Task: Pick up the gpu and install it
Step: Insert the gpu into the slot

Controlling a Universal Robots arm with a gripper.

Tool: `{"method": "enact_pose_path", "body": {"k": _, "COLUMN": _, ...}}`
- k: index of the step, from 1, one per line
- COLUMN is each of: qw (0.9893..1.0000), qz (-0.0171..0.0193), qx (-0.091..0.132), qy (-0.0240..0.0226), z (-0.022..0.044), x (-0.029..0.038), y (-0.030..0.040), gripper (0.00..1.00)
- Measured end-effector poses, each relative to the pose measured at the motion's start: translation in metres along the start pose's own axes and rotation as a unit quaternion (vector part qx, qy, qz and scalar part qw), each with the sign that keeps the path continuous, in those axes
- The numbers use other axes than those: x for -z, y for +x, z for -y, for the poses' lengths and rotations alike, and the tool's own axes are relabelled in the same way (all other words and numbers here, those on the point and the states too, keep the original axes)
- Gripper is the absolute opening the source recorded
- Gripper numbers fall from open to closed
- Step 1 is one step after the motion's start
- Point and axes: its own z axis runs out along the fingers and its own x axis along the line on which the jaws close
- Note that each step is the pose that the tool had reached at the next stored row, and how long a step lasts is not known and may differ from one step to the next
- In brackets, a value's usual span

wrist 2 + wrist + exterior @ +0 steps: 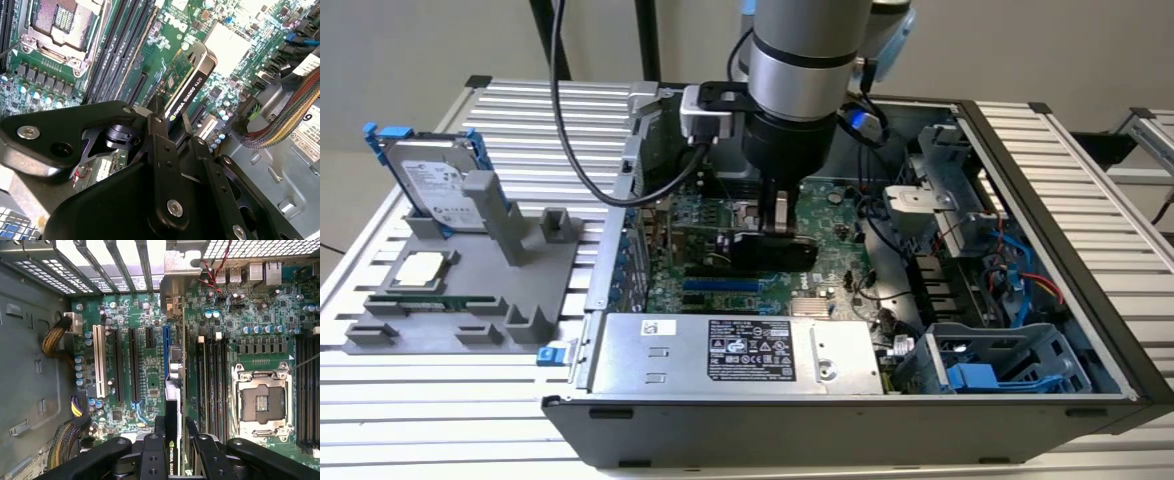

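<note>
Gripping the gpu (186, 85) edge-on, your gripper (170, 120) holds it over the motherboard (145, 365) — beside the blue slot (165, 352).

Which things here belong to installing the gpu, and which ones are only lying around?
Belong to the job:
- gpu, held on edge over the motherboard
- pincer, shut on the gpu
- motherboard inside the open case
- blue slot beside the gpu

Lying about:
- hard drive, upright in the grey holder
- RAM stick on the holder
- CPU on the holder
</note>
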Motion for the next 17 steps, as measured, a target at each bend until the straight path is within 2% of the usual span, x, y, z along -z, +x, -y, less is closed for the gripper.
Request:
{"method": "enact_pose_path", "body": {"k": 11, "qw": 1.0000, "qz": -0.0001, "qx": 0.000, "qy": 0.0000, "z": -0.0053, "x": -0.0043, "y": 0.0010, "gripper": 0.00}}
{"method": "enact_pose_path", "body": {"k": 17, "qw": 1.0000, "qz": -0.0001, "qx": 0.000, "qy": 0.0000, "z": -0.0070, "x": -0.0055, "y": 0.0060, "gripper": 0.00}}
